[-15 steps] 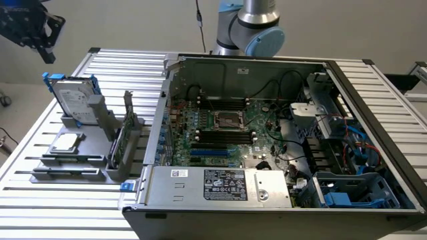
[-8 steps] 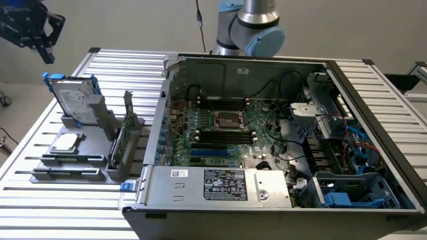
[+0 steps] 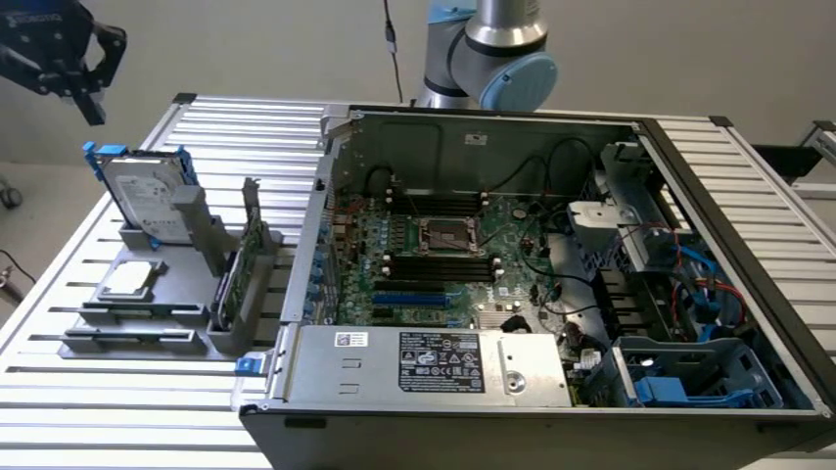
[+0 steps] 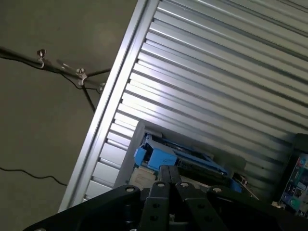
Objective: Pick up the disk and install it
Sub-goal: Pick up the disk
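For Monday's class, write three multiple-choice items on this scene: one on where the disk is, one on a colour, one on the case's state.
1. The disk stands: A in the grey holder, at the exterior view's left of the case; B inside the case; C on the floor.
2. Its side rails are: A red; B blue; C yellow.
3. The case is: A open; B shut; C wrapped.
Key: 1 A, it stands upright in the holder, outside the case; 2 B, blue edges frame the disk; 3 A, the board inside shows.
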Robot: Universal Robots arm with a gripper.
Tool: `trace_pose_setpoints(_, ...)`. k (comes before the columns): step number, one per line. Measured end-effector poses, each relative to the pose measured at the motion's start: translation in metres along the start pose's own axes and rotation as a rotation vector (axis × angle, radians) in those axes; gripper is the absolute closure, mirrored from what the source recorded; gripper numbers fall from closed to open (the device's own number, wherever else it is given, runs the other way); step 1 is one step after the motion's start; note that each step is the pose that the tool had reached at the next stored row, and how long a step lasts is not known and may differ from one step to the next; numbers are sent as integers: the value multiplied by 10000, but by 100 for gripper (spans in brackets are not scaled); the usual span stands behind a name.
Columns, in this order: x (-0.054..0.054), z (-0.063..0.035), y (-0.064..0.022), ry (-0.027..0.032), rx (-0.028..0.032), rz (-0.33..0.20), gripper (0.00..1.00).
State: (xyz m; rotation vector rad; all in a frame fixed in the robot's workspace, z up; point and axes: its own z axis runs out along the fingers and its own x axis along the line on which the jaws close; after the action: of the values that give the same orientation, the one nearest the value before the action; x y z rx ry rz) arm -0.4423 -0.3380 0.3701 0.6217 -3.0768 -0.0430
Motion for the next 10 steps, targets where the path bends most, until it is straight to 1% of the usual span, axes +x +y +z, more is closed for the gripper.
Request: trace_pose_setpoints(10,0,1,0,62,25,-1825,89)
